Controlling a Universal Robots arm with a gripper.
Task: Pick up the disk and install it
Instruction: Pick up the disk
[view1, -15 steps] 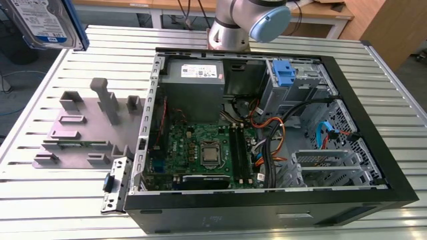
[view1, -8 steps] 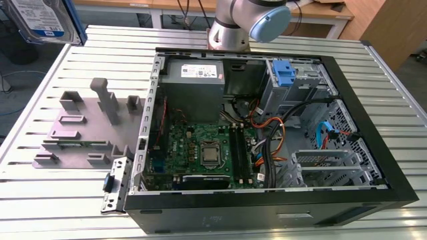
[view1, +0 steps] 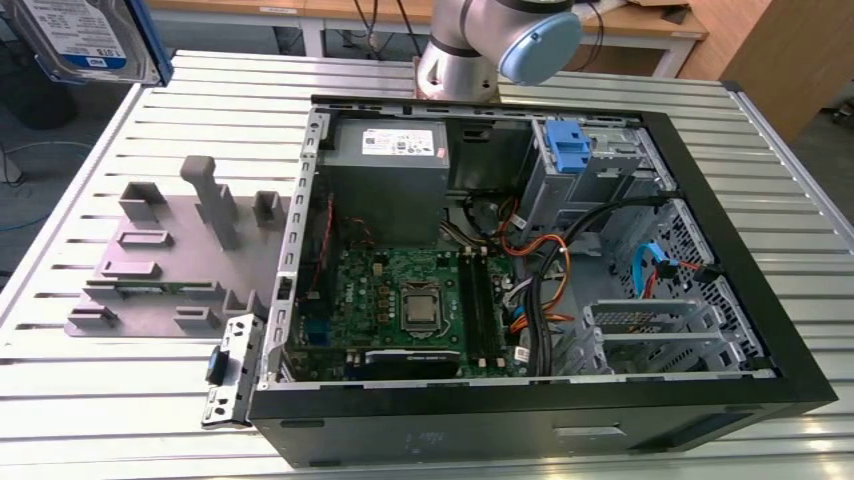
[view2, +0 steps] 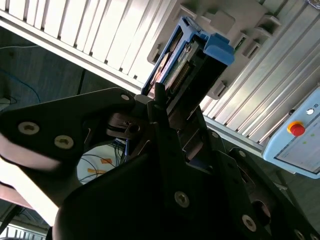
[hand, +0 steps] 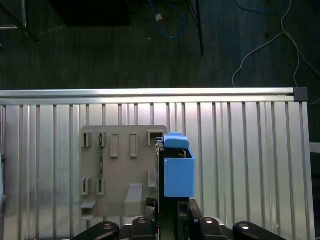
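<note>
The disk (view1: 78, 40) hangs high at the exterior view's top left corner, its white-and-blue label facing the camera, blue rails along its edges. In both wrist views I see it edge-on, the disk (hand: 176, 170) in its blue carrier standing out from my gripper (hand: 167, 204), which is shut on it. The black fingers (view2: 159, 102) clamp the lower end of the disk (view2: 192, 57). It hovers above the slatted table, over the edge of a grey fixture plate (hand: 120, 170). The open computer case (view1: 747, 300) lies on the table to the exterior view's right.
Inside the case are a motherboard (view1: 400, 300), a grey power-supply box (view1: 390, 148), loose cables and a bare blue bracket (view1: 567, 150) in the drive bay. The grey fixture plate (view1: 160, 265) carries upright pegs. A pendant with a red button (view2: 297, 129) lies beyond the table edge.
</note>
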